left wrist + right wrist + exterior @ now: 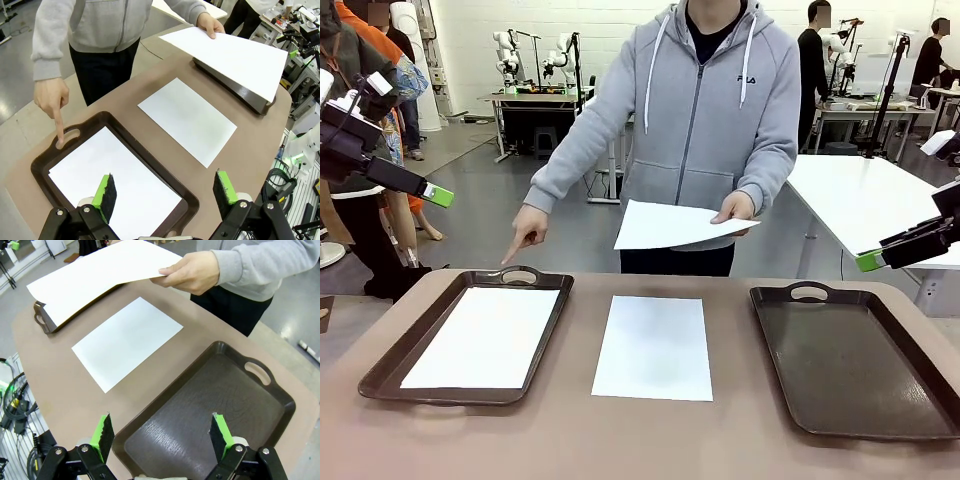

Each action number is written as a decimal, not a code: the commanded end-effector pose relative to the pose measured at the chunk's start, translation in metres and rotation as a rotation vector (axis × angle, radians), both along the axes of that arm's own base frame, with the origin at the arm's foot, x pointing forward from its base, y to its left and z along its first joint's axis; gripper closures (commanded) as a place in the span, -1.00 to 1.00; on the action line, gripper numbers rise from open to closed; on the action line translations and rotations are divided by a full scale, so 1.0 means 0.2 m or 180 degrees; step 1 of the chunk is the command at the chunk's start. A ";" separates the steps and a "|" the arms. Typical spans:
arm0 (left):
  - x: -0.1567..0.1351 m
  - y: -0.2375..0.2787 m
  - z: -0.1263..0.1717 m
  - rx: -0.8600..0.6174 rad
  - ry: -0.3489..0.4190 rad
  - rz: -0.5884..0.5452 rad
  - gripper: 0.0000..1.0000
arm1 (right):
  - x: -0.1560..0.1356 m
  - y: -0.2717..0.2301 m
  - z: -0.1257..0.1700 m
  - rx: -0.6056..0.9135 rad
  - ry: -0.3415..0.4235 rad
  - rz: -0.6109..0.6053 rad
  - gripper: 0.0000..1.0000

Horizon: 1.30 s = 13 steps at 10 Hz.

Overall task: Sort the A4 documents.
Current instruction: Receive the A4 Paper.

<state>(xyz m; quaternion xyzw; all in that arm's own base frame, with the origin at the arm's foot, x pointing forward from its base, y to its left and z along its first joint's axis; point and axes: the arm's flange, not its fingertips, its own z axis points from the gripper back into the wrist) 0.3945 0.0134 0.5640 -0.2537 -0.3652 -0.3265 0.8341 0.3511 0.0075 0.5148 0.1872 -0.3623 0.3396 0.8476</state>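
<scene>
One A4 document (pixel 485 335) lies flat in the left brown tray (pixel 390 362). A second sheet (pixel 655 347) lies on the bare table between the trays. The person holds a third sheet (pixel 675 225) in one hand (pixel 735 208) above the table's far edge. Their other hand (pixel 525 235) points a finger down at the left tray's far handle. My left gripper (pixel 432 192) hangs open, high at the left, above the filled tray (pixel 37 167) with nothing between its fingers (pixel 105 192). My right gripper (pixel 870 261) is open over the empty right tray (pixel 165 432).
The right tray (pixel 860 365) has a bare dark floor. The table (pixel 640 440) is brown with rounded corners. In the right wrist view the held sheet (pixel 100 275) overhangs the far tray's end (pixel 42 320). Other tables and people stand in the background.
</scene>
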 end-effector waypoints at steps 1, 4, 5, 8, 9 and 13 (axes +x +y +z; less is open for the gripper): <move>0.00 0.00 0.00 0.0000 -0.0009 -0.0004 -1.00 | 0.01 0.00 -0.01 0.0047 0.0010 0.0035 -1.00; 0.00 0.00 0.00 0.0000 -0.0009 -0.0004 -1.00 | 0.01 0.00 -0.01 0.0047 0.0010 0.0035 -1.00; 0.00 0.00 0.00 0.0000 -0.0009 -0.0004 -1.00 | 0.01 0.00 -0.01 0.0047 0.0010 0.0035 -1.00; 0.10 -0.11 -0.08 -0.0048 0.0337 0.0232 -1.00 | 0.01 0.00 -0.01 0.0047 0.0010 0.0035 -1.00; 0.17 -0.17 -0.14 -0.0198 0.0636 0.0337 -1.00 | 0.01 0.00 -0.01 0.0047 0.0010 0.0035 -1.00; 0.47 -0.44 -0.37 -0.1175 0.1759 0.0593 -1.00 | 0.01 0.00 -0.01 0.0047 0.0010 0.0035 -1.00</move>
